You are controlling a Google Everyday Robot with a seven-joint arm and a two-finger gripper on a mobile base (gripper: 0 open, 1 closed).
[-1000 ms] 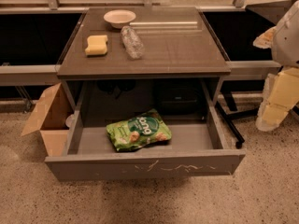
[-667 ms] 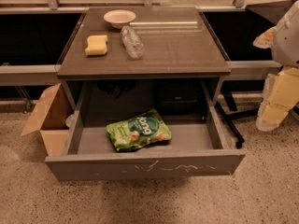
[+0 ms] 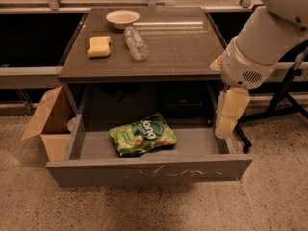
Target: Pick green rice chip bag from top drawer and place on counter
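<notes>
The green rice chip bag (image 3: 143, 134) lies flat in the open top drawer (image 3: 149, 170), left of the drawer's middle, logo up. The counter (image 3: 144, 44) is the dark tabletop right above the drawer. My arm comes in from the upper right, and its pale gripper (image 3: 225, 125) hangs down over the drawer's right end, to the right of the bag and apart from it. Nothing shows in the gripper.
On the counter stand a white bowl (image 3: 122, 18), a yellow sponge block (image 3: 98, 46) and a clear plastic bottle (image 3: 135, 43) lying on its side. A brown cardboard box (image 3: 47, 124) stands on the floor left of the drawer. A black stand leg (image 3: 284, 88) is at the right.
My arm has swung left from the right edge of the view. The gripper now hangs over the drawer's right end. The bag has not moved.
</notes>
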